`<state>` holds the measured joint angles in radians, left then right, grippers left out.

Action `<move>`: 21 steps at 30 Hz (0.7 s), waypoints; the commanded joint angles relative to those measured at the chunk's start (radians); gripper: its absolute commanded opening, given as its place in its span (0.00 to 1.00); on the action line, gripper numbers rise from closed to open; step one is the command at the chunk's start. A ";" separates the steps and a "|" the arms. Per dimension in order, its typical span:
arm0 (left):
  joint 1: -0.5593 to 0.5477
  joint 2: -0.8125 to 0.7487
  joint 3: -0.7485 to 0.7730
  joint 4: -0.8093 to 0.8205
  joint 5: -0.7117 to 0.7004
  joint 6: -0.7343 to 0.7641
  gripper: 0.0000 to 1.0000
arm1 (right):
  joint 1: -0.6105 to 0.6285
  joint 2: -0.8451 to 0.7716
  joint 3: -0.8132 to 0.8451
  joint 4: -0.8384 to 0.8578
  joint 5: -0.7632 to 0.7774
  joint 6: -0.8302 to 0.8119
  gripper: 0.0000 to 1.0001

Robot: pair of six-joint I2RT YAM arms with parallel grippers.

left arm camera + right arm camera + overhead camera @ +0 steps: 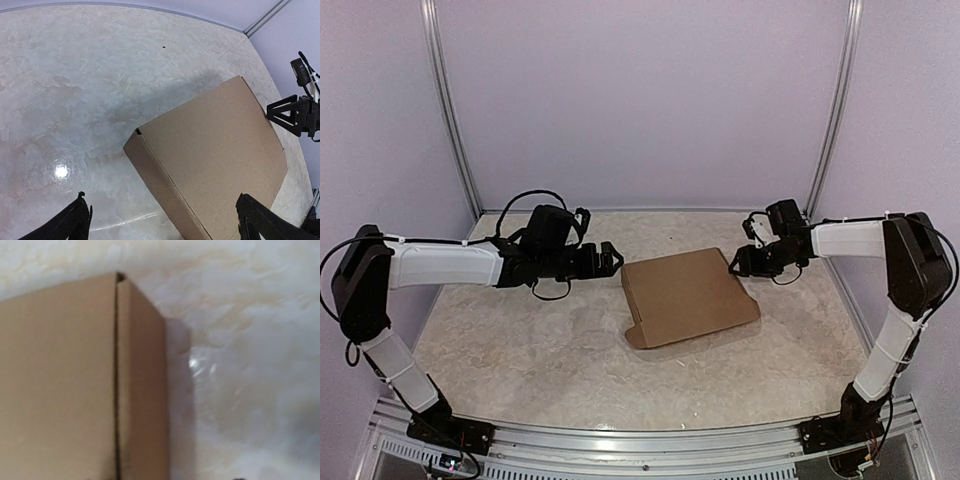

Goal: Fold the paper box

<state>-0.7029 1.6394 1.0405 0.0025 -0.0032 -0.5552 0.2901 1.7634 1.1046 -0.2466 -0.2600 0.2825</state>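
The paper box (688, 297) is a plain brown cardboard mailer, closed and lying flat in the middle of the table. My left gripper (610, 258) hovers just off the box's far left corner. In the left wrist view its black fingers (75, 222) stand wide apart, open and empty, with the box's left wall (165, 187) between them. My right gripper (738, 262) is at the box's far right corner. In the blurred right wrist view the box's corner and side wall (142, 390) fill the left half, and only the fingertips' dark tips show far apart at the bottom edge, holding nothing.
The marbled tabletop (520, 340) is bounded by lilac walls and metal corner rails (455, 120). An aluminium rail (650, 440) runs along the near edge by the arm bases. The right gripper also shows in the left wrist view (295, 112).
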 commanded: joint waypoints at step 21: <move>0.020 0.074 -0.032 0.045 0.147 -0.064 0.99 | 0.005 0.039 -0.001 0.006 -0.136 0.032 0.12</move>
<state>-0.6884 1.7027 1.0321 0.0360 0.1276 -0.6064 0.2905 1.7805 1.1046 -0.2405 -0.3828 0.3042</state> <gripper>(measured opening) 0.988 0.147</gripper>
